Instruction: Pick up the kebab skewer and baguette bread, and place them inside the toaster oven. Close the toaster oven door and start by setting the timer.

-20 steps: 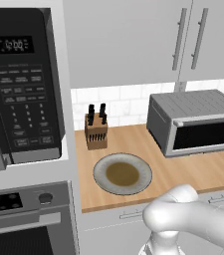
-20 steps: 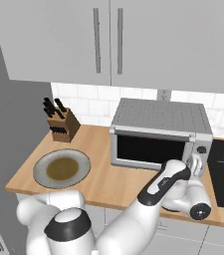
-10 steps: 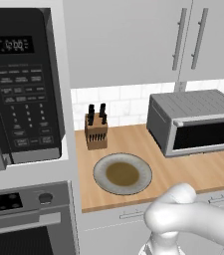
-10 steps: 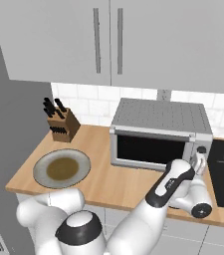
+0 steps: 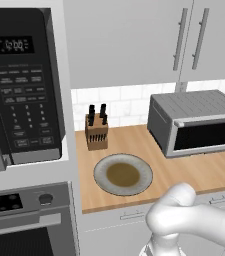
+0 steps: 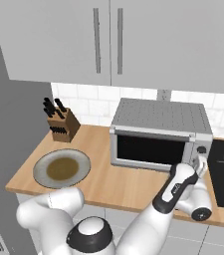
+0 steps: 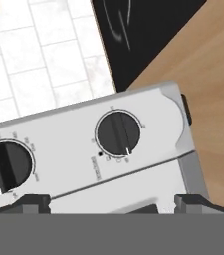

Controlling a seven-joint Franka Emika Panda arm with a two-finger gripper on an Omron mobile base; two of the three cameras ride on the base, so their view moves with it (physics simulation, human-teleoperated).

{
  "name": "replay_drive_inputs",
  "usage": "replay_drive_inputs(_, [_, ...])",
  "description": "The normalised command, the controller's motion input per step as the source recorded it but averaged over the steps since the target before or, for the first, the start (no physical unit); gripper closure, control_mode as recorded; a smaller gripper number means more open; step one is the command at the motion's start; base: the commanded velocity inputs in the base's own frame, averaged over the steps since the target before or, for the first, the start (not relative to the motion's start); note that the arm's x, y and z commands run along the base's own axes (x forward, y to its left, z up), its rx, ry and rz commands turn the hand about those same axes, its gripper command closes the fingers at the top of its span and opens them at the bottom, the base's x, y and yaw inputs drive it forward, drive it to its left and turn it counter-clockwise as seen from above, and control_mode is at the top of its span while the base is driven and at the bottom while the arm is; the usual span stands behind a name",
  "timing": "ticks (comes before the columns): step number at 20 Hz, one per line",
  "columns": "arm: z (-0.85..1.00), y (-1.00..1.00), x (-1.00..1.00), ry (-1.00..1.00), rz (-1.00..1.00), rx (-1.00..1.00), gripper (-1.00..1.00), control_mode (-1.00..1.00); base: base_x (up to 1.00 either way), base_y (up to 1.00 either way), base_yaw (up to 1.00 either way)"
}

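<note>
1. The boxy grey metal toaster oven with a ribbed top (image 6: 161, 132) stands on the light wooden counter (image 6: 113, 182); its grey-framed, dark-glass door (image 6: 148, 150) is shut, so what is inside cannot be told.
2. A round grey plate with a brown centre (image 5: 123, 174) lies at 9 o'clock of the oven, below a wooden knife block (image 5: 96, 131).
3. The fingers (image 6: 201, 164) sit at the oven's control panel; in the hand view the two dark tips stand wide apart before a round dark knob (image 7: 117, 133), holding nothing.

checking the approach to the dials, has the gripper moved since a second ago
Yes. In the right base view the gripper has shifted slightly at the toaster oven right end.
</note>
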Motion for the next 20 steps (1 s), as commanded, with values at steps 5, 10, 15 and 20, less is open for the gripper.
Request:
replay_drive_inputs(5, [-0.18,-0.04,0.20,-0.02,0.00,0.00,-1.00,-1.00,0.00,0.00,0.00])
replay_drive_inputs(10, [-0.03,-0.04,0.22,-0.02,0.00,0.00,-1.00,-1.00,0.00,0.00,0.00])
replay_drive_inputs(15, [0.00,-0.18,0.19,-0.02,-0.03,0.00,-1.00,-1.00,0.00,0.00,0.00])
replay_drive_inputs(20, [-0.08,-0.31,0.17,0.00,-0.05,0.00,-1.00,-1.00,0.00,0.00,0.00])
